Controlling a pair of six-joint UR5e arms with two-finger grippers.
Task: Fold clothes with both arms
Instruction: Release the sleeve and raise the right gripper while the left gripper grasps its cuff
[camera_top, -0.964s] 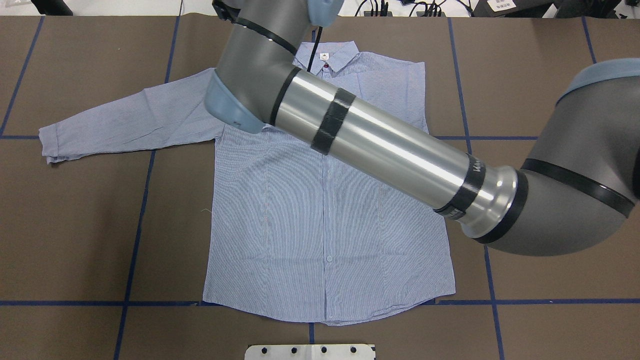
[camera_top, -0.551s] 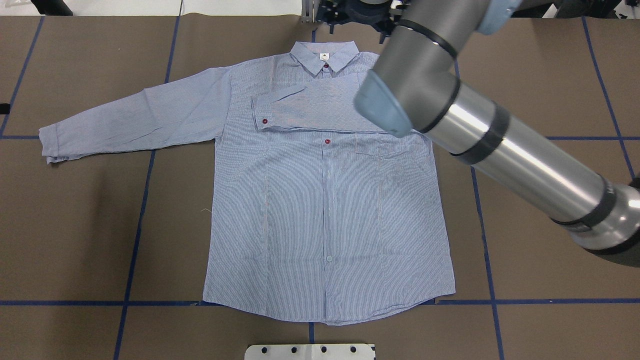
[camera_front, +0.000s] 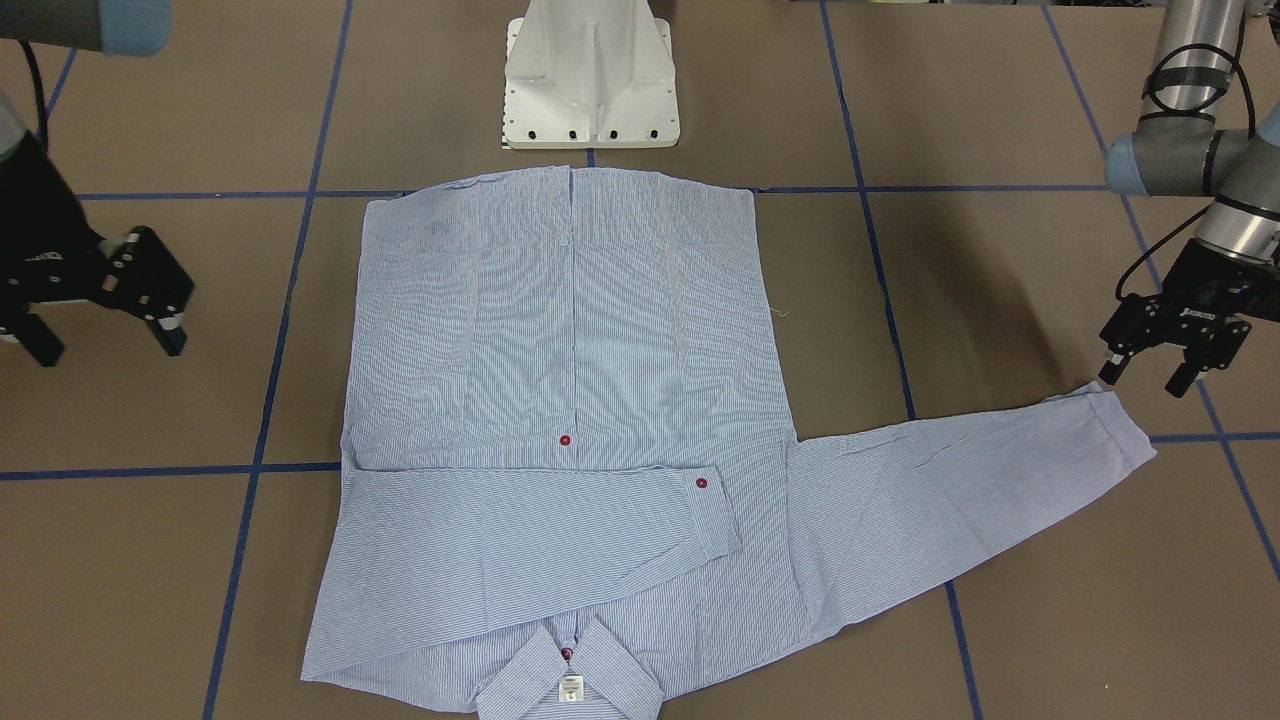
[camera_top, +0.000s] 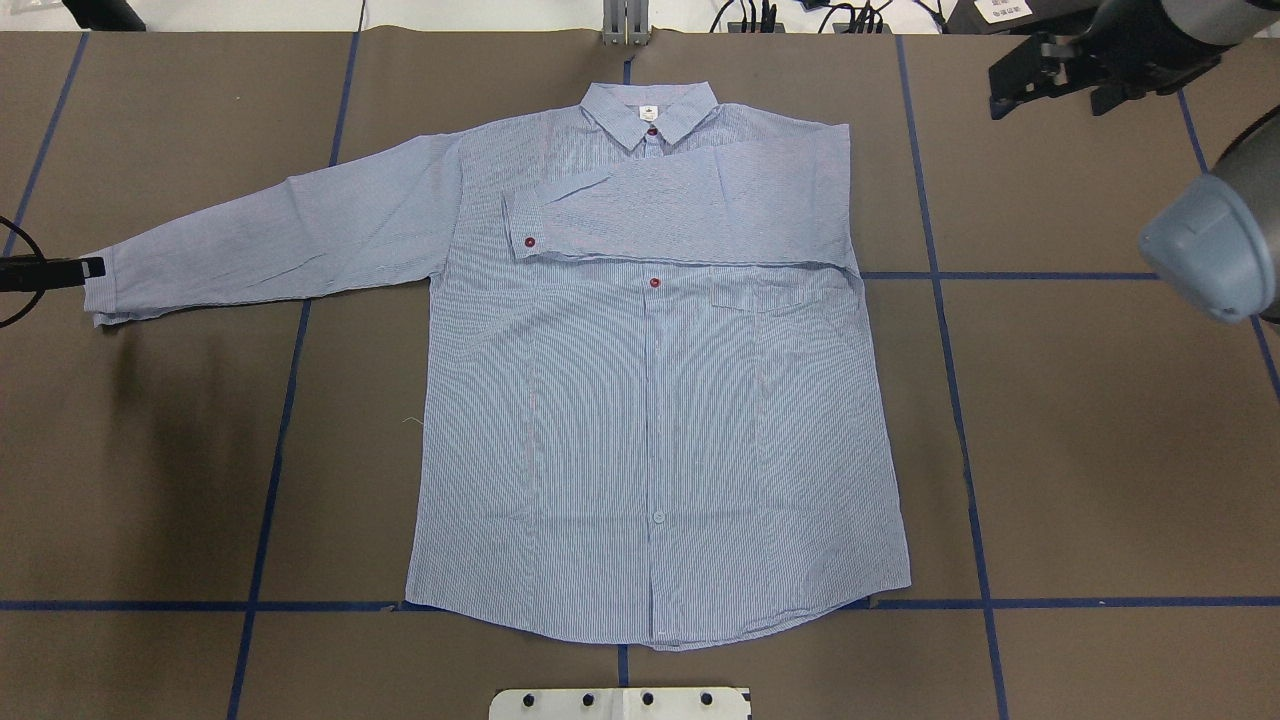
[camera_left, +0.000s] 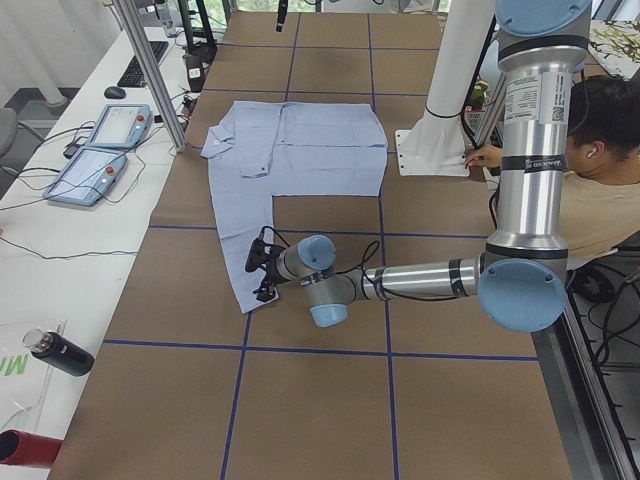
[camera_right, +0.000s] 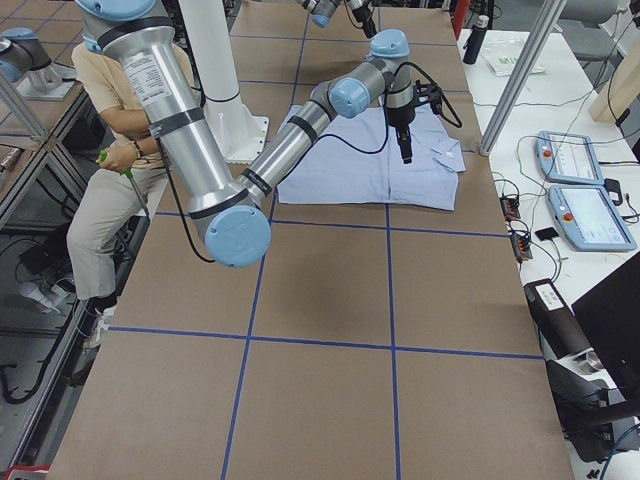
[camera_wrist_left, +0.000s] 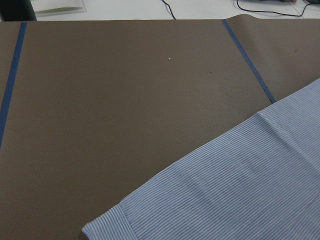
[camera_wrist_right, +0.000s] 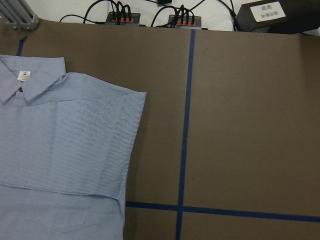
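Note:
The light blue striped shirt (camera_top: 650, 420) lies flat and front up, collar at the table's far side. One sleeve (camera_top: 680, 215) lies folded across the chest. The other sleeve (camera_top: 260, 240) stretches out flat towards my left side. My left gripper (camera_front: 1142, 382) is open and empty, low over the table just beside that sleeve's cuff (camera_front: 1120, 425); one of its fingers shows at the overhead view's left edge (camera_top: 60, 270). The left wrist view shows the cuff (camera_wrist_left: 115, 222) close below. My right gripper (camera_front: 108, 350) is open and empty, off the shirt on my right, also in the overhead view (camera_top: 1045, 95).
The white pedestal base (camera_front: 590, 80) stands at the robot's side of the brown table, which is marked with blue tape lines (camera_top: 270, 470). A person (camera_left: 600, 170) sits beside the base. Control pendants (camera_left: 100, 150) and a bottle (camera_left: 60, 352) lie on the side table.
My right arm has swung off the shirt to the far right, and the sleeve lies folded across the chest. My left gripper has come in beside the other cuff.

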